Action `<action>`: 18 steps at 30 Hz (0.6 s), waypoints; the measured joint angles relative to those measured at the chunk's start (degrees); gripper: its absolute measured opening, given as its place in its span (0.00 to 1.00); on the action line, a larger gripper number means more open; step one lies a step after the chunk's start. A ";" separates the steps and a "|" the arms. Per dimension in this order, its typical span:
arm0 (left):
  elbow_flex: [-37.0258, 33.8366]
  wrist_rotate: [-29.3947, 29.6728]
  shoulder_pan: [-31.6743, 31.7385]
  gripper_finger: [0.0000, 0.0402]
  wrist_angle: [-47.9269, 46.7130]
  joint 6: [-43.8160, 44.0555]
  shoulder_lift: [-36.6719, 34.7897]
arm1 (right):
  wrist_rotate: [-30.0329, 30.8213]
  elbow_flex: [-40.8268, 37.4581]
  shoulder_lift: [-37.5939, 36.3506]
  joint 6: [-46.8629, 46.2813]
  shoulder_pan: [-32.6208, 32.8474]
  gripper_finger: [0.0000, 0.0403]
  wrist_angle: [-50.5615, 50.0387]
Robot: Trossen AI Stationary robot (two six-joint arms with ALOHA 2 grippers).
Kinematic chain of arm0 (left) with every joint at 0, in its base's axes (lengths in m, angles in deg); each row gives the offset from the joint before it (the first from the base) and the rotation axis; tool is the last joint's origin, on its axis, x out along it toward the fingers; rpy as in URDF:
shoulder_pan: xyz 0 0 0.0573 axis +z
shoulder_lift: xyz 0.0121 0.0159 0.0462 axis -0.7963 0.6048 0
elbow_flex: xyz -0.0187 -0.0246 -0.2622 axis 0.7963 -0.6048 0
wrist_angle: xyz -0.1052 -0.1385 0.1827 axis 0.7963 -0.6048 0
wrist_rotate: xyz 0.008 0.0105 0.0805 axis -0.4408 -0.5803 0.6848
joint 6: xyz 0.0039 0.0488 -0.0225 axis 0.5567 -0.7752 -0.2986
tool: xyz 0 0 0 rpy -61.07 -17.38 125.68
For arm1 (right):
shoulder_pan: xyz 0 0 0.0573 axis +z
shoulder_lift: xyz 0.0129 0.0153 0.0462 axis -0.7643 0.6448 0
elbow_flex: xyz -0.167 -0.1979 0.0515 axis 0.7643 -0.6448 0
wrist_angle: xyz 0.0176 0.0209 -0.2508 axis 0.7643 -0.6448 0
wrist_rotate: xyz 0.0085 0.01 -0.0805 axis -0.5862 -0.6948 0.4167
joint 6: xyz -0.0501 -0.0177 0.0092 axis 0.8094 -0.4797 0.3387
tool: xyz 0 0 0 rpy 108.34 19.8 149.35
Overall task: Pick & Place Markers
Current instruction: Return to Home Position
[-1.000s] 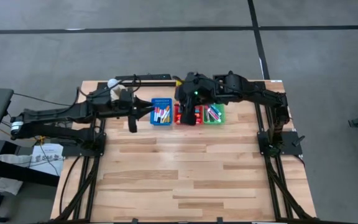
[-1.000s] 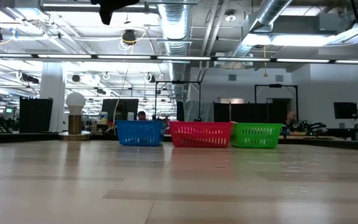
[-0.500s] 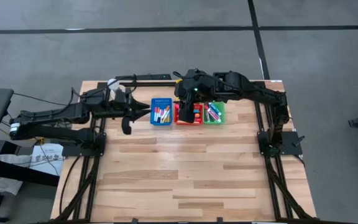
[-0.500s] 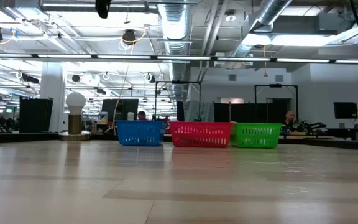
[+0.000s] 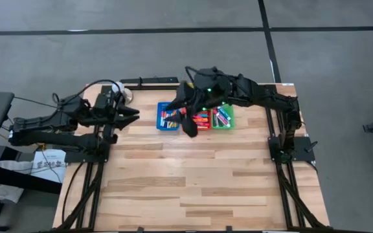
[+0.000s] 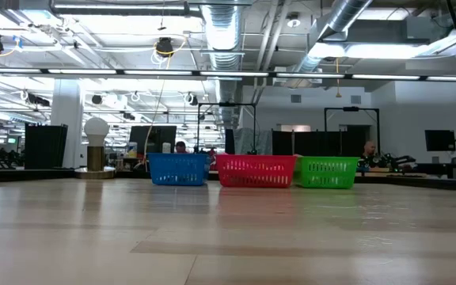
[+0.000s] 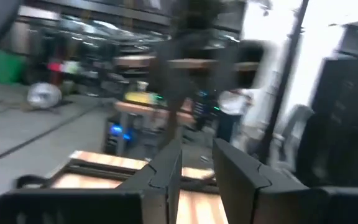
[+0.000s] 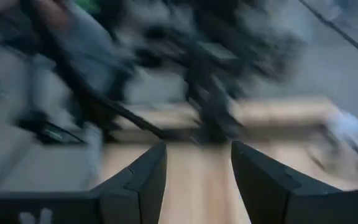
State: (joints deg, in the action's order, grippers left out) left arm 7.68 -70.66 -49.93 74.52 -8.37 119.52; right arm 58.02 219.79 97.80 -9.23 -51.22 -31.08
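Markers (image 5: 168, 118) in mixed colours lie inside three small mesh plastic bins. The bins stand in a close row at the far edge of a pale wooden bench (image 5: 173, 188). From left to right they are a blue bin (image 6: 177, 169), a red bin (image 6: 256, 170) and a green bin (image 6: 328, 172). No marker lies loose on the boards.

The right arm reaches in from the right, across the red and green bins. The right hand (image 5: 189, 127) hangs above the bench just in front of the blue and red bins. Its fingers (image 8: 143, 182) are partly open with nothing between them.

The left hand (image 5: 133, 112) is above the bench, left of the blue bin and apart from it, pointing toward the row. Its fingers (image 7: 166, 177) stand slightly parted and grip nothing.

A white globe lamp (image 6: 96, 131) stands near the far left corner.
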 joint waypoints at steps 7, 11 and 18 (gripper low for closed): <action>0.00 -0.29 -1.06 0.22 -0.06 5.42 -0.09 | -3.45 -0.04 0.55 -1.53 4.93 0.42 12.12; 0.00 -0.97 -3.31 0.22 -0.13 5.00 0.91 | -3.63 0.02 0.66 -3.72 7.36 0.42 11.82; 0.00 -1.24 -3.71 0.22 -0.17 6.79 -0.06 | -14.50 -0.02 0.92 -5.34 7.88 0.42 10.13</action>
State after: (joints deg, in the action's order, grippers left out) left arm 7.68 -71.91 -53.65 74.35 -1.58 119.46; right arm 43.52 219.77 98.72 -14.58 -43.35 -20.95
